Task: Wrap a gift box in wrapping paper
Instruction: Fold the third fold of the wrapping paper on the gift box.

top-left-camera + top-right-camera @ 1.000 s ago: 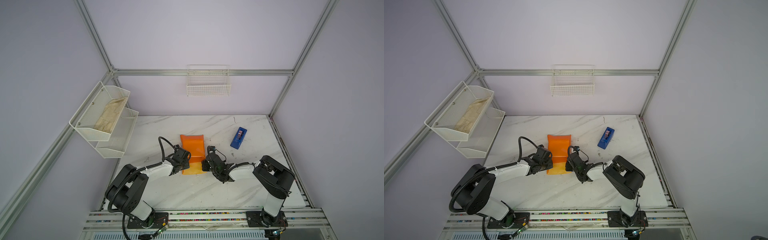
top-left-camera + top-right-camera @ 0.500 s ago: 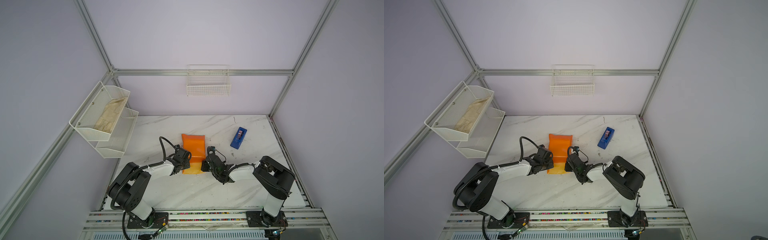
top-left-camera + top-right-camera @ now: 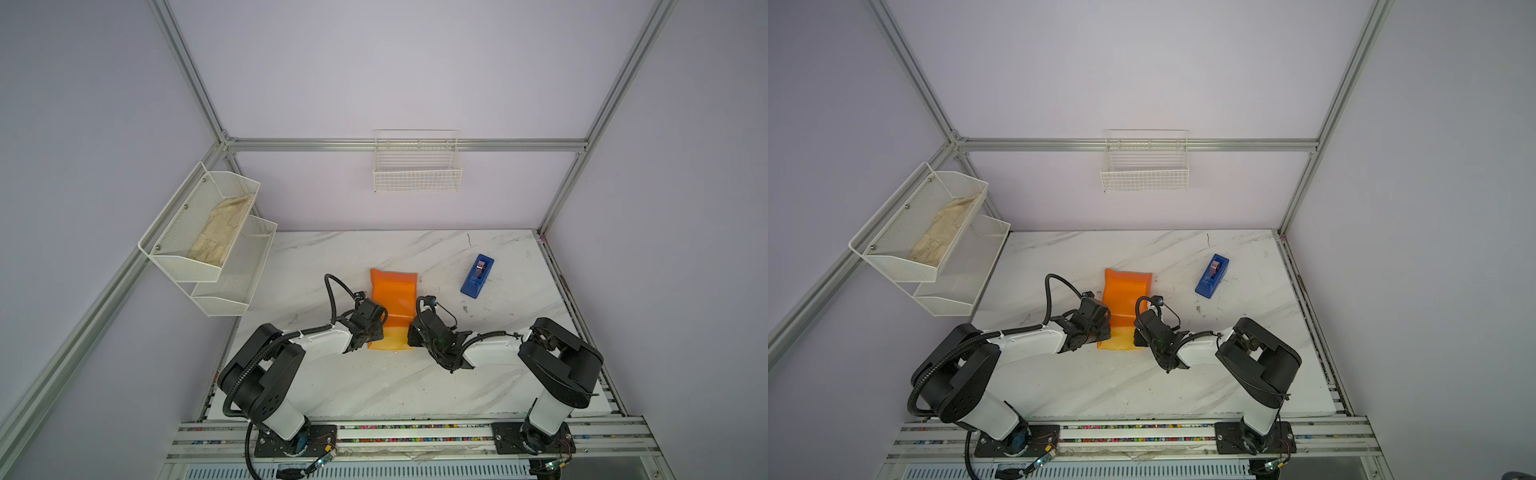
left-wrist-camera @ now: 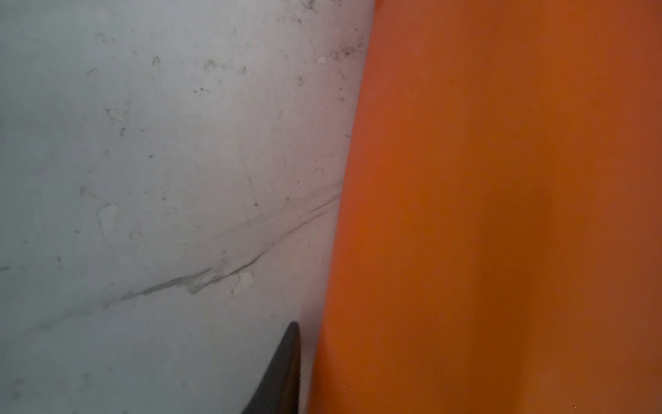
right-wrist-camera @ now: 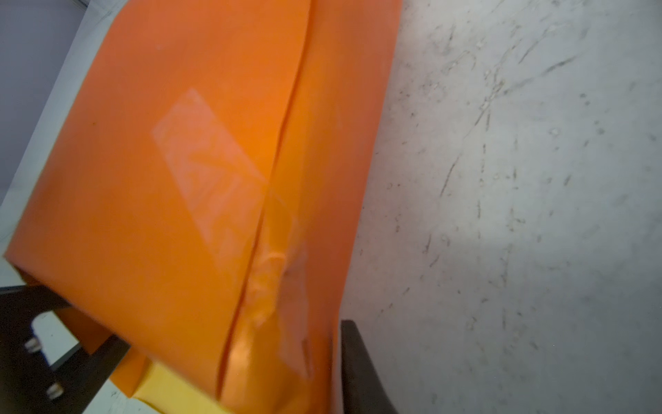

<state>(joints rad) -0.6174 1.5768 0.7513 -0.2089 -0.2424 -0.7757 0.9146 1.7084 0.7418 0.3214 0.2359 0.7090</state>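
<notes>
The wrapping paper point(image 3: 392, 299) point(image 3: 1126, 299) lies folded into an orange bundle mid-table, with its yellow side showing at the near end point(image 3: 390, 338). The gift box is hidden. My left gripper point(image 3: 376, 328) point(image 3: 1100, 332) is at the bundle's near left edge. One of its fingers point(image 4: 283, 372) stands just off the paper point(image 4: 501, 215), and the other is hidden. My right gripper point(image 3: 411, 332) point(image 3: 1137, 332) is at the near right edge. One of its fingers point(image 5: 358, 369) lies against the paper point(image 5: 143, 197), and the other is hidden. A clear tape patch point(image 5: 211, 172) crosses the paper's seam.
A blue tape dispenser point(image 3: 477, 276) point(image 3: 1212, 276) sits at the back right of the marble table point(image 3: 374, 382). A white two-tier rack point(image 3: 232, 286) on the left wall holds a beige cloth point(image 3: 220, 232). A wire basket point(image 3: 417, 166) hangs on the back wall.
The left gripper has slid slightly toward the near end of the paper. The right arm and the paper bundle have shifted slightly to the right.
</notes>
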